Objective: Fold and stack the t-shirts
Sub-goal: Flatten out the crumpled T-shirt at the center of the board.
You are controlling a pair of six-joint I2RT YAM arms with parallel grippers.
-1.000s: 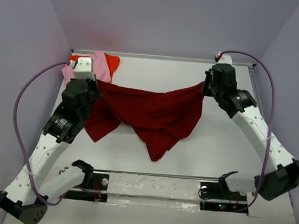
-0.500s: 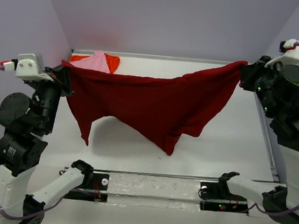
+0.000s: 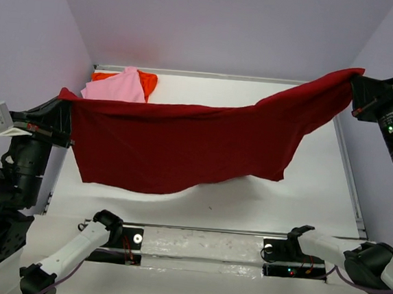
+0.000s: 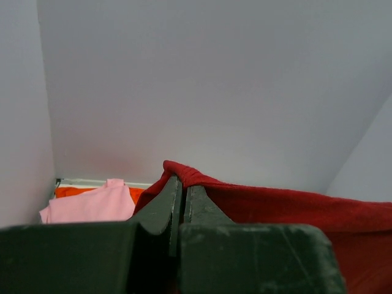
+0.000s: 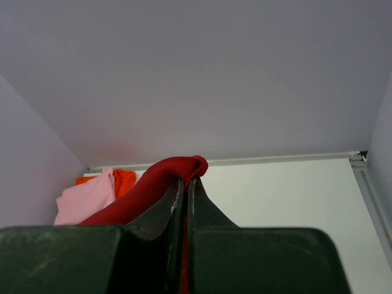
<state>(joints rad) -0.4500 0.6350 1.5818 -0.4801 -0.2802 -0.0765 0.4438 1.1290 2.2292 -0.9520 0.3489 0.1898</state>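
The dark crimson t-shirt (image 3: pixel 183 142) hangs stretched in the air between both arms, well above the table. My left gripper (image 3: pixel 64 98) is shut on its left corner, seen up close in the left wrist view (image 4: pixel 182 179). My right gripper (image 3: pixel 357 85) is shut on the right corner, with the cloth bunched over the fingertips in the right wrist view (image 5: pixel 185 179). The light pink t-shirt (image 3: pixel 116 86) lies on top of the orange-red t-shirt (image 3: pixel 147 81) at the far left corner of the table.
The white table (image 3: pixel 260 201) has a metal rail along its far edge (image 3: pixel 223 76) and right edge (image 3: pixel 348 181). Grey walls close in on the left, back and right. The arm bases (image 3: pixel 194 246) sit at the near edge.
Both arms have risen and spread outward, pulling the crimson t-shirt up off the table and stretching it wide and taut. The pink and orange-red t-shirts have not moved.
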